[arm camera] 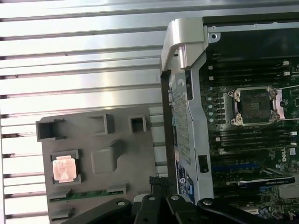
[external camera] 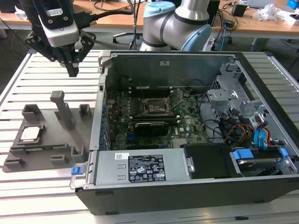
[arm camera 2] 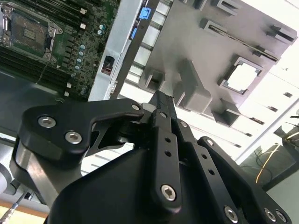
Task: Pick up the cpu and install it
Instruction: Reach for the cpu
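CPU: seated face-up in a recess of the grey holder tray on the slatted counter, at the exterior view's left of the open computer case, so presented for pickup. Pincer: pressed together, empty, held above the tray's far side. Motherboard socket: judged vacant.

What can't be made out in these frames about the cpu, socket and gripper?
- The cpu top markings: too small in the first wrist view, washed out in the second wrist view.
- The socket contacts: too small in every view.
- The gripper upper body: cut off by the exterior view's top edge.
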You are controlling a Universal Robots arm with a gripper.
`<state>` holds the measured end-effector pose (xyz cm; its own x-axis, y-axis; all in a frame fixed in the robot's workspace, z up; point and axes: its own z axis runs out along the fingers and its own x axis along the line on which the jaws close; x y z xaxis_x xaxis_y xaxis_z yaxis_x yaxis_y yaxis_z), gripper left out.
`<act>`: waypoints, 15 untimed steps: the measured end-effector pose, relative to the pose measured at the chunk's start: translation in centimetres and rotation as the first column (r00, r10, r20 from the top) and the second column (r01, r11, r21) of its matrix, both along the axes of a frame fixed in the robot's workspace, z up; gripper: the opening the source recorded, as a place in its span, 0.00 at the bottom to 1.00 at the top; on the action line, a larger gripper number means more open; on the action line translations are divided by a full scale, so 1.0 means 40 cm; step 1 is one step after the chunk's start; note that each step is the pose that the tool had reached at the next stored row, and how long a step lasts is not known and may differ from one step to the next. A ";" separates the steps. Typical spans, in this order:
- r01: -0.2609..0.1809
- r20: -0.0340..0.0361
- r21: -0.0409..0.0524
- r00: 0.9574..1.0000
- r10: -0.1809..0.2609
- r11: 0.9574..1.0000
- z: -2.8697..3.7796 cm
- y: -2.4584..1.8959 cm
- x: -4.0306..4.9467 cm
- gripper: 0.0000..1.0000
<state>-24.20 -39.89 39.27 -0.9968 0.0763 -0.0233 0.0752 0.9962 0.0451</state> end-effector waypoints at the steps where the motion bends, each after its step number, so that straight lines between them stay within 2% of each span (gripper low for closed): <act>1: 0.000 0.000 0.000 1.000 0.000 1.000 0.000 0.000 -0.002 0.11; 15: 0.000 0.000 0.000 1.000 0.000 1.000 -0.001 0.000 -0.045 0.11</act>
<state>-26.01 -39.88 39.24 -0.9968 0.0764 -0.0233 0.0753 0.9961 0.0450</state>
